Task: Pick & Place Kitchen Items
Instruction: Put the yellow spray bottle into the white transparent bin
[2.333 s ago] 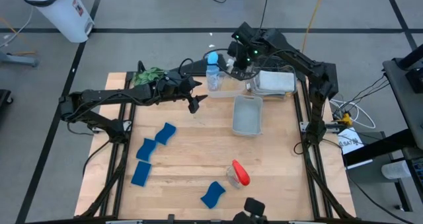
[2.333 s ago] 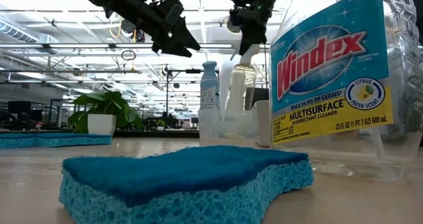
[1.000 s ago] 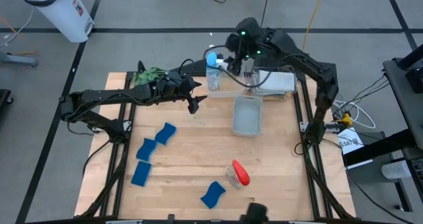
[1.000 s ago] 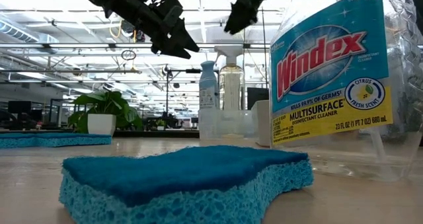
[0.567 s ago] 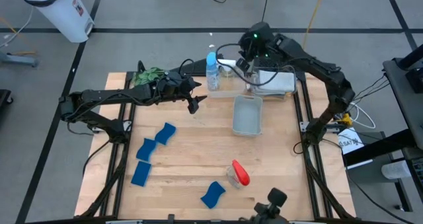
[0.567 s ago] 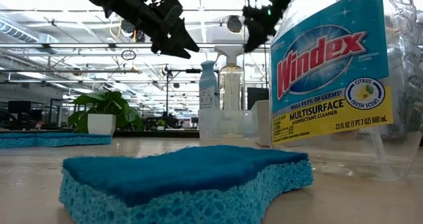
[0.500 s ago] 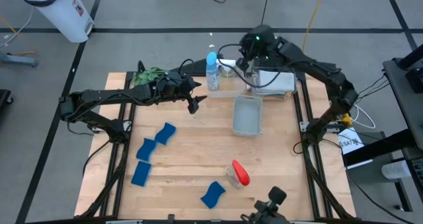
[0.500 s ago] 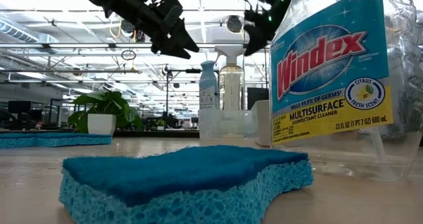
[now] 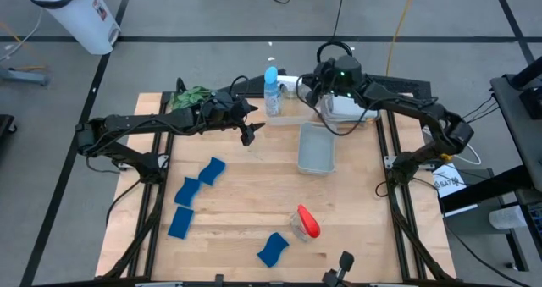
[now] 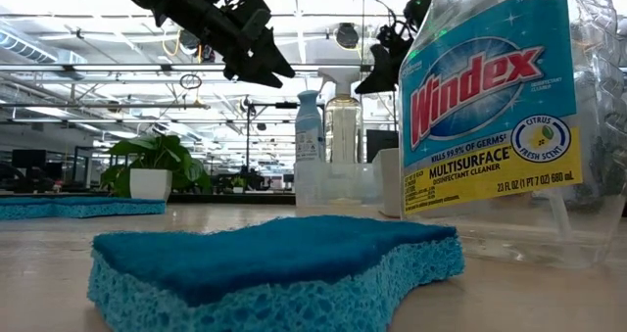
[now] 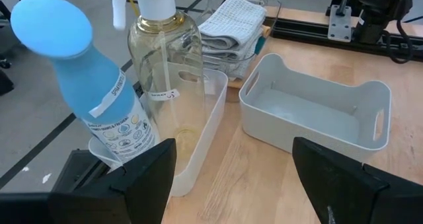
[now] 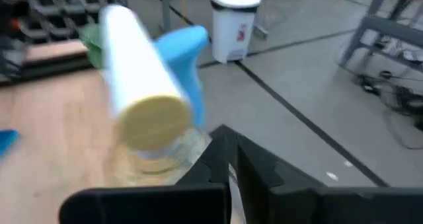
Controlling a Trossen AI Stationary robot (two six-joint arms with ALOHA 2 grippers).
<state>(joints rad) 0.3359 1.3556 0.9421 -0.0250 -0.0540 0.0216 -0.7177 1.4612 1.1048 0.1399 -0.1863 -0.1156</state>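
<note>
A blue-topped bottle [image 9: 271, 88] and a white-topped spray bottle [image 9: 286, 85] stand upright in a clear bin [image 9: 284, 111] at the table's far side. They also show in the left wrist view [image 11: 86, 98] [image 11: 165, 65]. A red-topped spray bottle [image 9: 305, 222] stands on the table near the front. Several blue sponges [image 9: 212, 168] lie on the wood at the left. Folded grey cloths [image 9: 351, 103] sit in a clear bin at the far right. My left gripper [image 9: 248, 133] hovers open and empty, left of the bottles. My right gripper [image 9: 312, 85] is shut and empty, raised just right of the spray bottle's top [image 12: 142, 98].
An empty grey-white bin [image 9: 318, 147] sits near the table's middle, in front of the bottles. A small green potted plant [image 9: 190, 96] stands at the far left corner. One sponge [image 10: 274, 263] and the red-topped bottle [image 10: 500, 107] fill the low view's foreground.
My right gripper has turned and closed beside the white-topped spray bottle. The spray bottle stays upright in the clear bin.
</note>
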